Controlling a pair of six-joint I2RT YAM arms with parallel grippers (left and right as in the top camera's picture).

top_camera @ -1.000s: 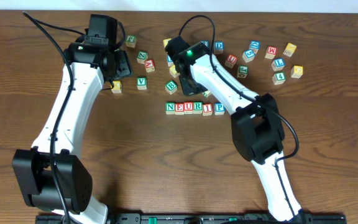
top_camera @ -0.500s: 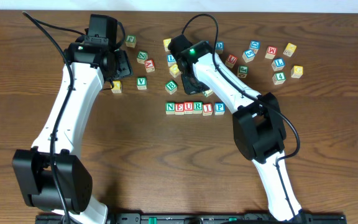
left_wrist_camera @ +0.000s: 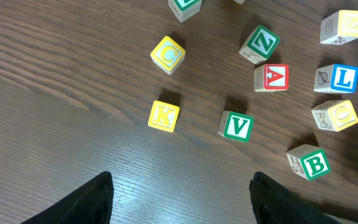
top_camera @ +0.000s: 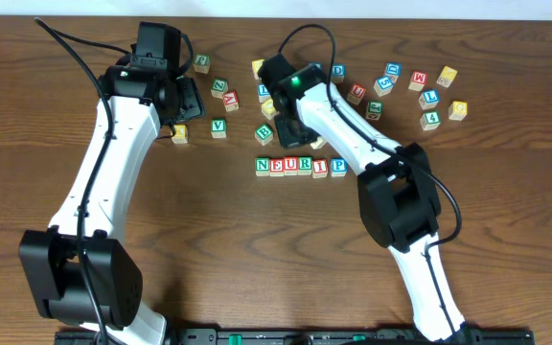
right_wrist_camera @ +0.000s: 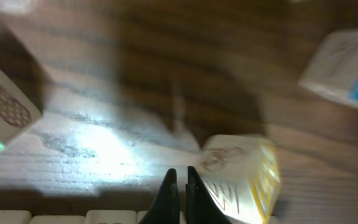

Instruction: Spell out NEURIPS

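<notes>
Six cubes stand in a row reading N (top_camera: 263,165), E (top_camera: 276,166), U (top_camera: 290,166), R (top_camera: 305,166), I (top_camera: 320,169), P (top_camera: 338,168). My right gripper (right_wrist_camera: 180,186) is shut with nothing between its fingers, low over the table just behind that row. A yellow-faced cube (right_wrist_camera: 244,180) lies tilted right against its right finger; from overhead this cube (top_camera: 320,145) peeks out beside the arm. My left gripper (left_wrist_camera: 182,190) hangs open over bare wood, holding nothing, short of the K cube (left_wrist_camera: 164,116) and V cube (left_wrist_camera: 235,126).
Loose cubes lie scattered behind the row: C (left_wrist_camera: 168,55), Z (left_wrist_camera: 259,43), A (left_wrist_camera: 271,77), L (left_wrist_camera: 336,79), B (left_wrist_camera: 308,163). Several more (top_camera: 429,96) lie at the back right. The table's far edge (top_camera: 401,13) runs close behind them.
My right wrist has shifted very slightly; the blurred view shows it still moving. The left arm and the row of cubes stay as they were.
</notes>
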